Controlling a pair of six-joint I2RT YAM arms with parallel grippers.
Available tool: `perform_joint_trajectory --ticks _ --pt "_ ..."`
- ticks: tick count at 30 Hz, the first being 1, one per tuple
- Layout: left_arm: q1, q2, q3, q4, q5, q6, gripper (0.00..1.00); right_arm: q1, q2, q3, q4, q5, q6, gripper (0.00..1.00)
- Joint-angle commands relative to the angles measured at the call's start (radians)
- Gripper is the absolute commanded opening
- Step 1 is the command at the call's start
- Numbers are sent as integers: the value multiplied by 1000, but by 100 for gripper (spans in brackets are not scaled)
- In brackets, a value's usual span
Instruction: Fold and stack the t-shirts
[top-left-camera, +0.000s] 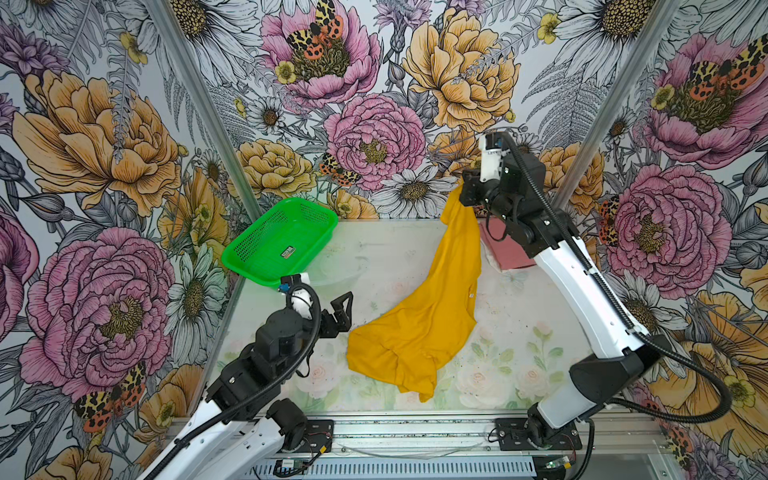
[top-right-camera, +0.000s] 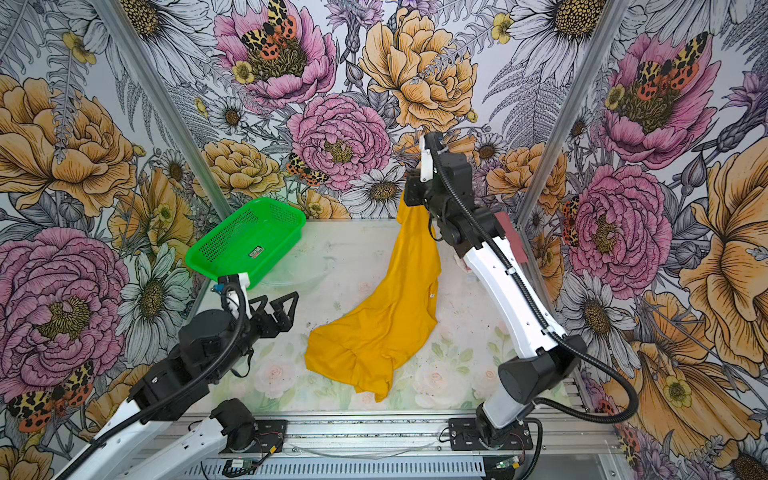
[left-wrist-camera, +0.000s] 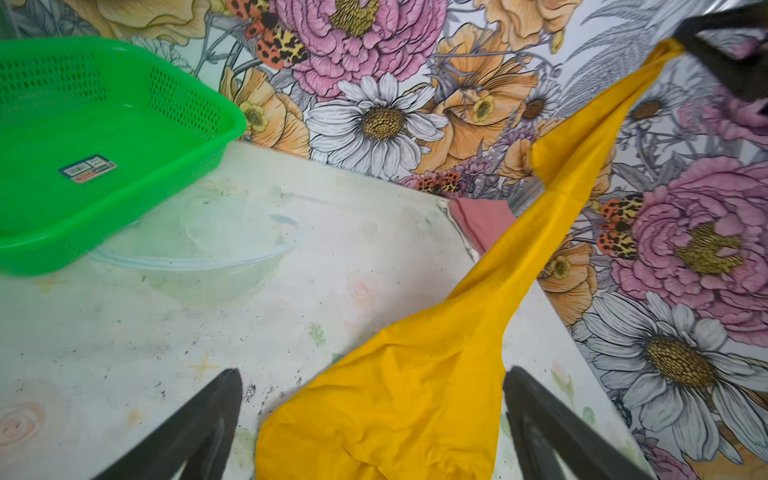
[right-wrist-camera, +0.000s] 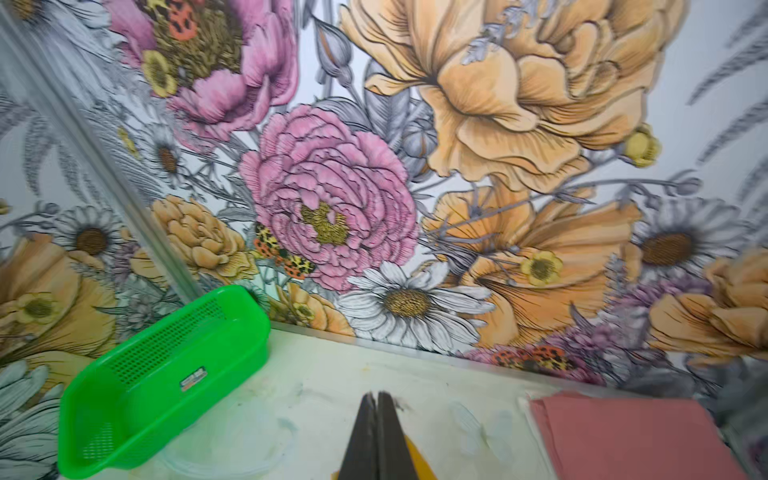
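Left wrist: green basket (left-wrist-camera: 187, 104), pink t-shirt, yellow t-shirt (left-wrist-camera: 395, 395)

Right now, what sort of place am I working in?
Most likely a staged robot test cell, not a home: floral-print wall panels between bare aluminium posts, left arm and right arm bolted to a slotted metal rail, and a floral tabletop with the yellow t-shirt and a green basket.

The yellow t-shirt (top-left-camera: 419, 332) in the middle was a plain mustard, and the pink t-shirt (top-left-camera: 513, 255) at the far right a plain dusty rose. The basket (top-left-camera: 257, 243) at the far left was bright green, patterned with fine mesh holes. The table (top-left-camera: 395, 257) bore a faded pastel flower print, and the walls (top-left-camera: 374, 137) bold pink, orange and white blooms.
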Motion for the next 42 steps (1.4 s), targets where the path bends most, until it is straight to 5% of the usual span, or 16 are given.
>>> perform_joint_trajectory --ticks 1,4,7,12,16,20,26,37,42 --pt "284 70 -23 127 418 -85 99 63 99 291 -47 -171 -1 0" --pt "467 86 -33 206 560 -111 99 102 130 474 -75 -238 13 0" --pt "518 135 3 210 613 -87 99 128 49 483 -73 -249 13 0" --pt "518 173 -18 278 637 -90 99 138 -235 159 -32 -67 -60 0" --pt "504 214 -42 334 674 -103 99 3 -480 -228 -12 90 -11 0" --pt "434 251 -45 347 660 -77 99 -190 -652 -628 -24 224 70 0" --pt "228 378 -58 370 577 -40 99 -307 -650 -989 -67 233 193 0" --pt "-12 544 -215 411 434 -84 83 -308 -678 -1095 -53 216 172 0" --pt "-46 635 -204 402 412 -107 65 -309 -672 -1100 -36 192 178 0"
